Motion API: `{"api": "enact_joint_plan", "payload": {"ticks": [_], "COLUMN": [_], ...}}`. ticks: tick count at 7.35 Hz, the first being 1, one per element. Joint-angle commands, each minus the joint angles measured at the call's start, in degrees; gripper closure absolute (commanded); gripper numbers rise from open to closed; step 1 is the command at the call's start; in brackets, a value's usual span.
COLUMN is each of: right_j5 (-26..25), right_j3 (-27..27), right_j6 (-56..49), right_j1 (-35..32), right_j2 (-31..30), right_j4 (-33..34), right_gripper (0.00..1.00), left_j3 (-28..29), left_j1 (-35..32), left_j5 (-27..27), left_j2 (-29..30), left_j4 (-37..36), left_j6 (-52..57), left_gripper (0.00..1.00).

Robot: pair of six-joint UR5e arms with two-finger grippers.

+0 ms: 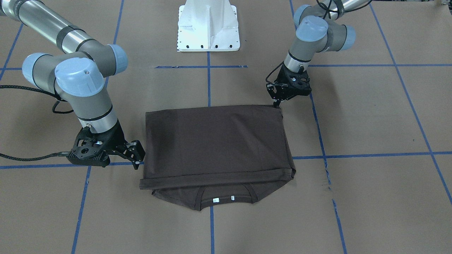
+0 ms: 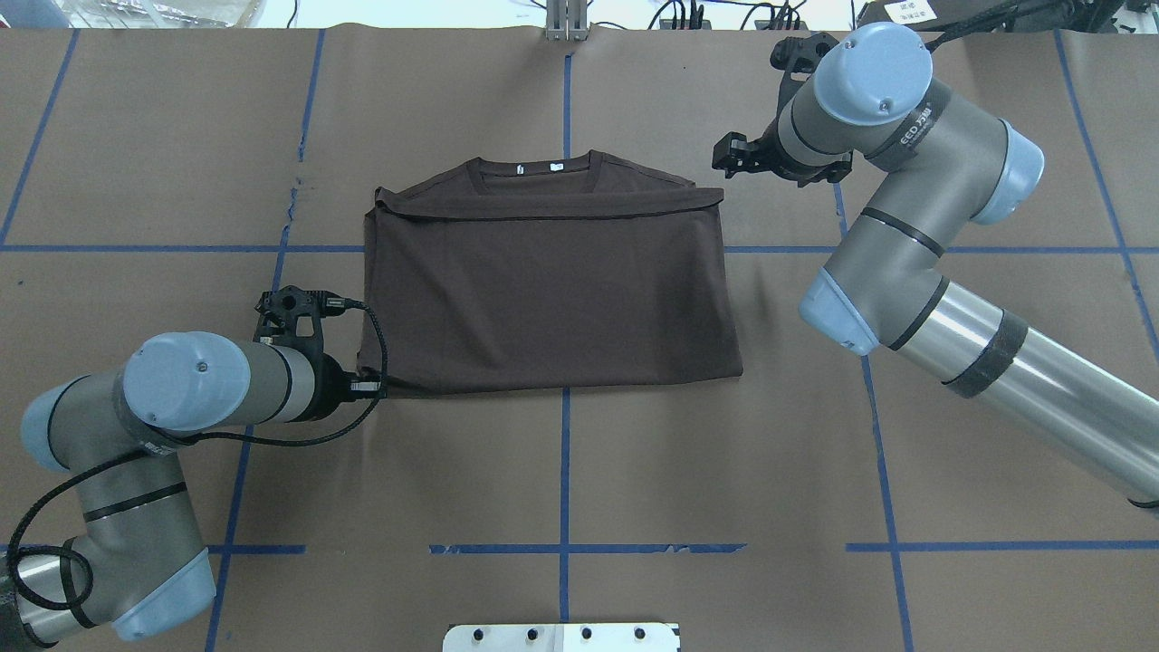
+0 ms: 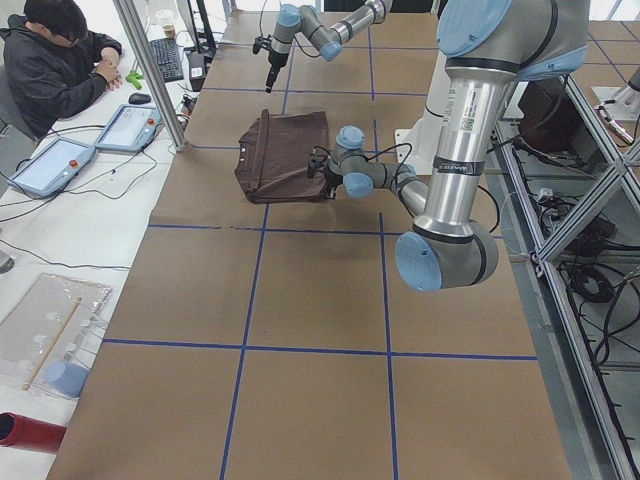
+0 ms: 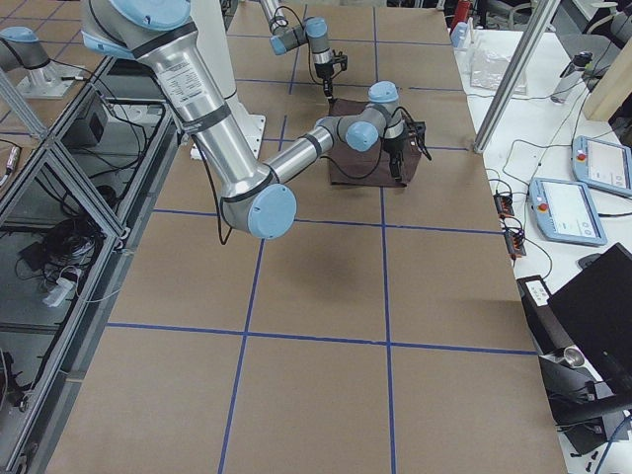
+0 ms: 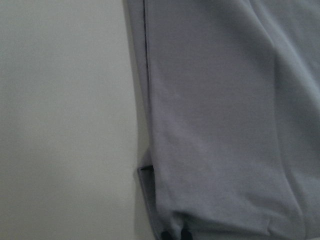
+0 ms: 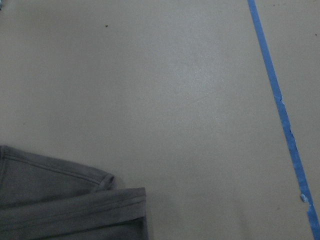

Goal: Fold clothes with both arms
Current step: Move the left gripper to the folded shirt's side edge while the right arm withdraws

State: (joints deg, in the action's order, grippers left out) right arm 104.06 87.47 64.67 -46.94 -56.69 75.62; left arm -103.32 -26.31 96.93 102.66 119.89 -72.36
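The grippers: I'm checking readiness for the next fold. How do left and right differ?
The left gripper points down, fingers together, at the T-shirt corner nearest the robot. The right gripper also points down, fingers spread, beside the far hem corner. The left sits low and the right higher, at the shirt's edges.

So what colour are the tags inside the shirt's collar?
White: the neck tags stand out against the dark brown T-shirt, clearest in the front-facing view.

You have one dark brown T-shirt (image 1: 215, 141), two white neck tags (image 1: 216, 200) in its collar, a left arm (image 2: 263, 385) and a right arm (image 2: 905, 263) making two arms, a left gripper (image 1: 277, 103) and a right gripper (image 1: 139, 158) making two grippers, one white pedestal base (image 1: 208, 28), one seated person (image 3: 50, 70).
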Motion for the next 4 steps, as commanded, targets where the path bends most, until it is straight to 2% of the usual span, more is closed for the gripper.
{"api": "enact_joint_plan", "payload": {"ticks": [1,2,4], "right_j5": [0.1,0.1,0.1], "right_j3": [0.0,0.0,0.0], "right_j6": [-0.1,-0.1,-0.1], "right_j1": [0.0,0.0,0.1], "right_j2": [0.0,0.0,0.0], "right_j4": [0.0,0.0,0.0], "right_gripper": [0.00,0.00,0.00], "left_j3": [-0.1,0.6,7.4], "left_j1": [-0.9,-4.0,-12.4], "left_j5": [-0.7,-0.6,-0.4], "left_j2": [-0.4,-0.4,1.5], "left_j4": [-0.1,-0.1,0.2], "left_j6": [2.0,8.1,16.0], "left_gripper": [1.00,1.00,1.00]}}
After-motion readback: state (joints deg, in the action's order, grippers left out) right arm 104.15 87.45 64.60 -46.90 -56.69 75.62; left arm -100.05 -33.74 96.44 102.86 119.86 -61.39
